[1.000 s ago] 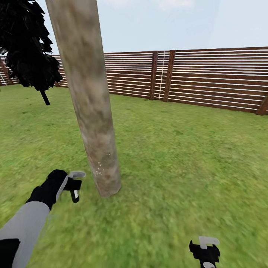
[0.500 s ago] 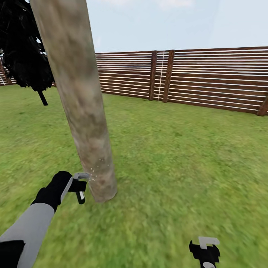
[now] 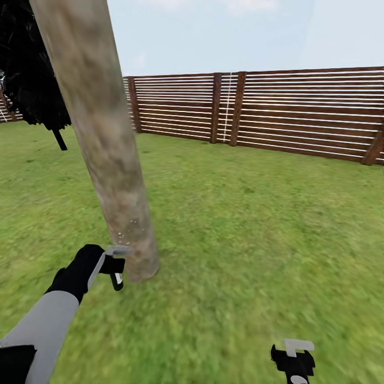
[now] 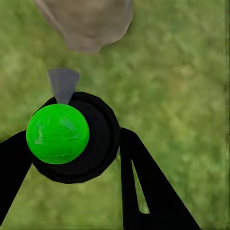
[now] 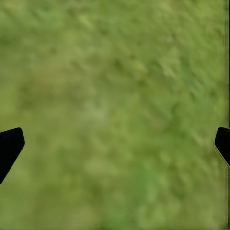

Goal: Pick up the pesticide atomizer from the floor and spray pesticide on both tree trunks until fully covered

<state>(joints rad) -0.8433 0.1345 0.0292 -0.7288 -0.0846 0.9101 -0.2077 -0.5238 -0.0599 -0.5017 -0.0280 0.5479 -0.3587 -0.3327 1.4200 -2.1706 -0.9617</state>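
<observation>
head view: left gripper point(image 3: 115, 265) holds the pesticide atomizer point(image 3: 114, 273) beside the tree trunk point(image 3: 109, 149) base, speckled with spray. left wrist view: fingers point(image 4: 143, 191) pinch the sprayer; spraying seems underway, next likely sweeping upward. right wrist view: right gripper point(image 5: 115, 143) fingers spread above grass point(image 5: 115, 86).

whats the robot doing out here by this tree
The robot's left gripper holds the pesticide atomizer low beside the base of a tree trunk, nozzle aimed at it. Small white specks dot the lower trunk. The right gripper hangs open and empty over the lawn, with a slatted wooden fence behind.
</observation>
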